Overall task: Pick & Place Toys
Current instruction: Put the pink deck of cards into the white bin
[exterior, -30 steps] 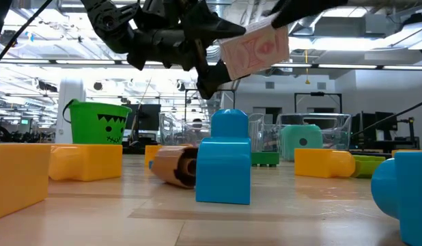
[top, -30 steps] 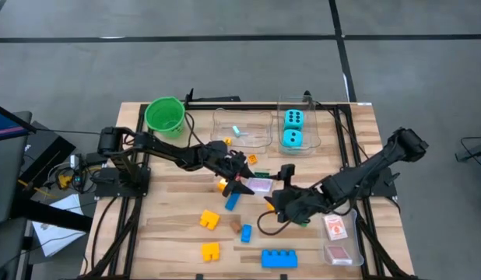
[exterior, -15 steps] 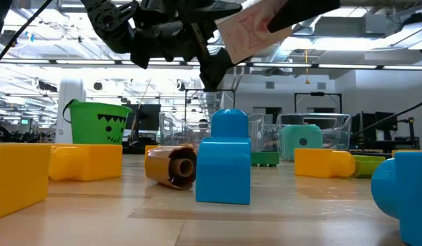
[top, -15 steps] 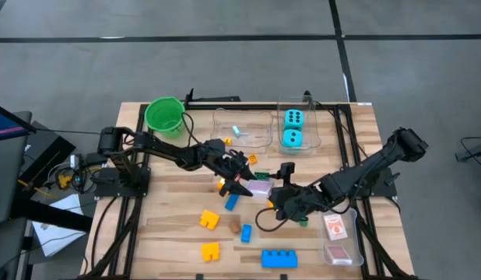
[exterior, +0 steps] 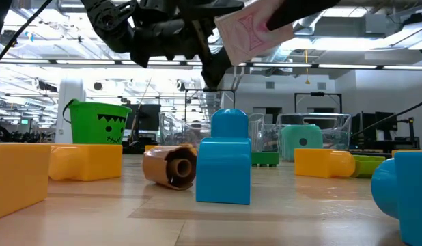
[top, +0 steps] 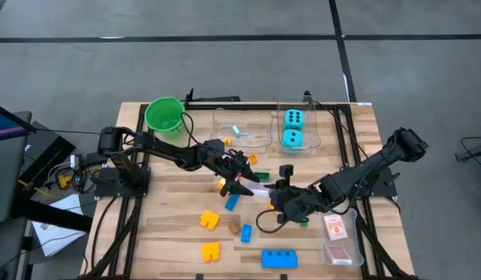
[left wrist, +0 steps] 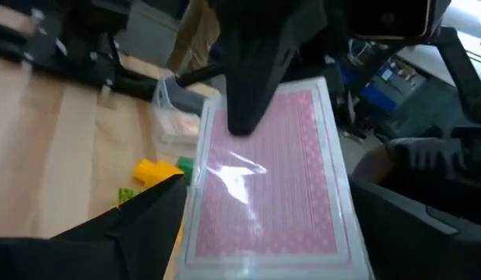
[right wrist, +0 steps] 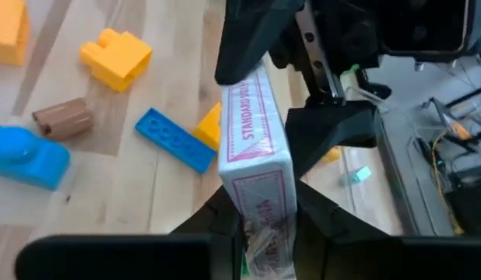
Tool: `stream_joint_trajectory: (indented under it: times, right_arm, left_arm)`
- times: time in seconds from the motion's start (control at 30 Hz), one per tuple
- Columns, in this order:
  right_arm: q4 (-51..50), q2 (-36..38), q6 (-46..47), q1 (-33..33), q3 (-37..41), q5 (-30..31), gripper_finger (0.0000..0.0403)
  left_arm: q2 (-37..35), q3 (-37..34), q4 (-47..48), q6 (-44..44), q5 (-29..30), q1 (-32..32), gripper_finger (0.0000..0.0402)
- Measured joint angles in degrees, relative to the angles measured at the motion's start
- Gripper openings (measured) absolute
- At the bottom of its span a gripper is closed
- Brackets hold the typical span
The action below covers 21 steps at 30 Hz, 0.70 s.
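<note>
Clamped between the fingers of the right gripper [right wrist: 260, 222] is a pack of pink-and-white playing cards [right wrist: 252, 148], held on edge above the table's middle. At the pack's far end the left gripper [top: 242, 180] is met, its fingers standing apart on either side of the pack (whether they touch the wrapping cannot be told). From the low view the pack [exterior: 255, 31] is seen lifted well clear of the wooden table [top: 170, 233], tilted, with both dark arms around it.

On the boards below, a flat blue block [right wrist: 176, 139], a brown cylinder [right wrist: 63, 117] lying on its side and a yellow block [right wrist: 116, 57] are scattered near one another. A long blue block [top: 279, 258] is placed near the table's front edge, and another yellow block [top: 210, 251] lies well to its left. Two cyan dice [top: 293, 128] are kept in a clear tub [top: 312, 124] at the back, well to the right of a green bucket [top: 164, 116]. More cards are seen in a small clear tray [top: 340, 243] at the right front.
</note>
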<state>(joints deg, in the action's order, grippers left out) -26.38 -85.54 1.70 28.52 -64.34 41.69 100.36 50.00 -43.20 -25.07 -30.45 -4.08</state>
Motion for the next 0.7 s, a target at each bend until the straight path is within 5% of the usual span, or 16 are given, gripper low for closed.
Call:
stream_joint_trajectory:
  times: [0.27, 0.7]
  right_arm:
    - [-2.52, 0.12, 3.71, -0.61, -0.04, 1.22, 0.0059]
    - [-29.89, 0.52, 29.74, 0.06, -0.13, -5.16, 0.0059]
  left_arm:
    - [0.0, 0.0, -1.25, -0.03, 2.05, -2.34, 0.0339]
    - [-10.32, -0.07, 0.41, 6.26, 2.4, -8.55, 0.0335]
